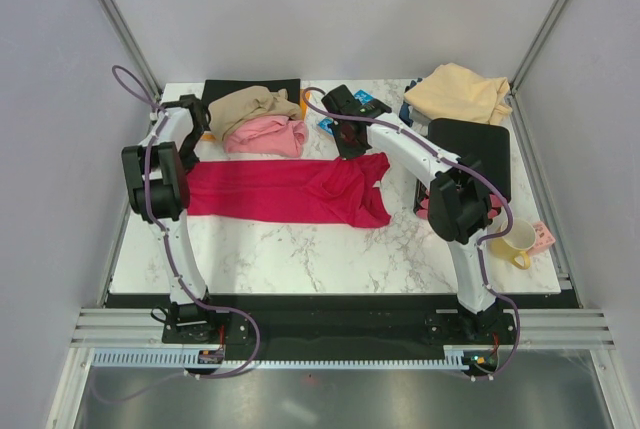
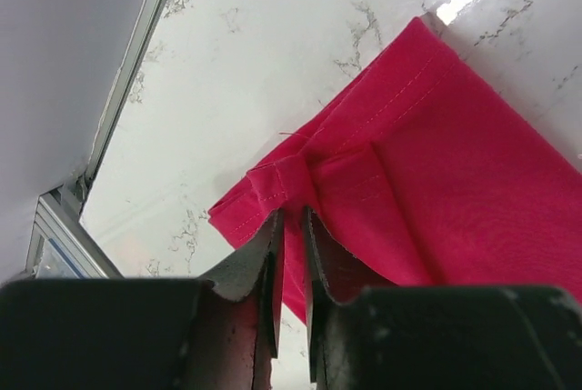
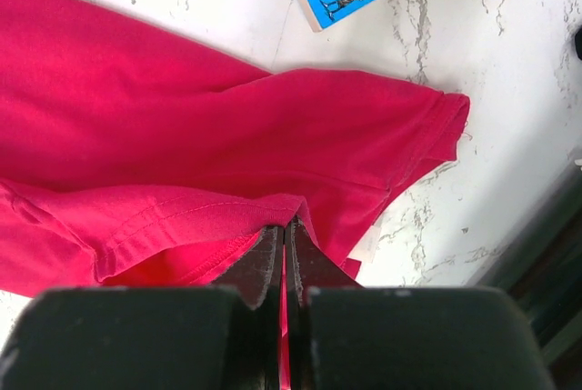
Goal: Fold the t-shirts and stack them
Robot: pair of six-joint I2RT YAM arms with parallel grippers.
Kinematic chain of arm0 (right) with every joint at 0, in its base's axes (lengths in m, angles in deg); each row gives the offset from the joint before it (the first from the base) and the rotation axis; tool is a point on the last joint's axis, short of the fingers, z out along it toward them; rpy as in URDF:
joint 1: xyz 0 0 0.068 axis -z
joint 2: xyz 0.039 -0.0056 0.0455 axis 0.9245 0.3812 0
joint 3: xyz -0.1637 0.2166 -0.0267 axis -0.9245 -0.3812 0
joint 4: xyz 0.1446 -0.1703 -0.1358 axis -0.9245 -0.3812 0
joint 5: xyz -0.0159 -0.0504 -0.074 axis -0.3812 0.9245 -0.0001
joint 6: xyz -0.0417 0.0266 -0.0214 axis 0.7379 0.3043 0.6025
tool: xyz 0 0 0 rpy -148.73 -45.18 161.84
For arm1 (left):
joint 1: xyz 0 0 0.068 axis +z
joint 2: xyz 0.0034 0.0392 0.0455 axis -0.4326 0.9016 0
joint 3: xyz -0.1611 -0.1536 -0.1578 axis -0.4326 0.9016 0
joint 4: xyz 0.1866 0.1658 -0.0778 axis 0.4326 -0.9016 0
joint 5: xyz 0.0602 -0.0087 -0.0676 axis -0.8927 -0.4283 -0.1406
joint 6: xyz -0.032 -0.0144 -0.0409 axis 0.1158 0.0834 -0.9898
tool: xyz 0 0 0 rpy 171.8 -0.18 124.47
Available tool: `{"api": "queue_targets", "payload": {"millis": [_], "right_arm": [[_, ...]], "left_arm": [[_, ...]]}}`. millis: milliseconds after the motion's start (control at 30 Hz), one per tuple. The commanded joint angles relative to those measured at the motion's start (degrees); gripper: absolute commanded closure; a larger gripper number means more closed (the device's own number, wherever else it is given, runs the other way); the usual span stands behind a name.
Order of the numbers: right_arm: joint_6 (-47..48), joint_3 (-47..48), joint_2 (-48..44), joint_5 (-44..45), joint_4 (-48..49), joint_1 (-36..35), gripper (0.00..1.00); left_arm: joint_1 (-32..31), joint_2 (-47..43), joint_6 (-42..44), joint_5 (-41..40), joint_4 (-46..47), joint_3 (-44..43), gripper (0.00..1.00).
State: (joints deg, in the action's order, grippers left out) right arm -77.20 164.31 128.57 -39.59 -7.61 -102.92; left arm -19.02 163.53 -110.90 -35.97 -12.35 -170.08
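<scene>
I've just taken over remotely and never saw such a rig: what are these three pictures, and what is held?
Two white robot arms, left and right, stand at the near edge of a white marble table. The wide picture looks down from above and behind them. The other two come from a camera on each wrist, past that arm's own fingers. A crimson red cloth t-shirt lies spread across the middle. A tan-brown shirt, a pink shirt and a peach-cream shirt lie bunched at the back. The right gripper is shut on a fold of the crimson shirt. The left gripper has its jaws slightly apart at that shirt's hem; whether they grip is unclear.
</scene>
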Motion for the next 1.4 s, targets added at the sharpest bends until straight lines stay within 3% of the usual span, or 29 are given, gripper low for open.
{"api": "queue_targets", "payload": {"millis": [0, 200, 400, 567, 633, 767, 1367], "right_arm": [[0.33, 0.14, 0.99, -0.71, 1.54, 0.26, 1.0], [0.33, 0.14, 0.9, -0.8, 1.72, 0.26, 1.0], [0.51, -0.21, 0.2, -0.71, 1.63, 0.26, 1.0], [0.42, -1.43, -0.24, -0.88, 1.8, 0.35, 1.0], [0.16, -1.96, -0.5, -1.15, 2.15, 0.35, 1.0], [-0.81, -3.89, -1.56, -2.99, 3.65, 0.26, 1.0], [-0.99, -8.82, -3.05, -2.64, 6.11, 0.35, 1.0]], "left_arm": [[-0.28, -5.27, -1.66, -1.1, 2.16, -0.66, 0.79], [-0.28, -8.61, -1.22, -0.56, 3.74, -0.66, 0.78], [-0.28, -5.88, -2.01, -1.53, 1.99, -4.26, 0.78], [-1.07, -14.66, 0.44, 7.41, 5.85, 8.19, 0.82], [-1.6, -17.65, -0.16, 7.7, 7.43, 14.59, 0.98], [-1.52, -21.0, 0.36, 9.28, 12.0, 21.48, 0.98], [-2.57, -14.15, 1.06, 10.95, 13.94, 16.83, 0.98]]}}
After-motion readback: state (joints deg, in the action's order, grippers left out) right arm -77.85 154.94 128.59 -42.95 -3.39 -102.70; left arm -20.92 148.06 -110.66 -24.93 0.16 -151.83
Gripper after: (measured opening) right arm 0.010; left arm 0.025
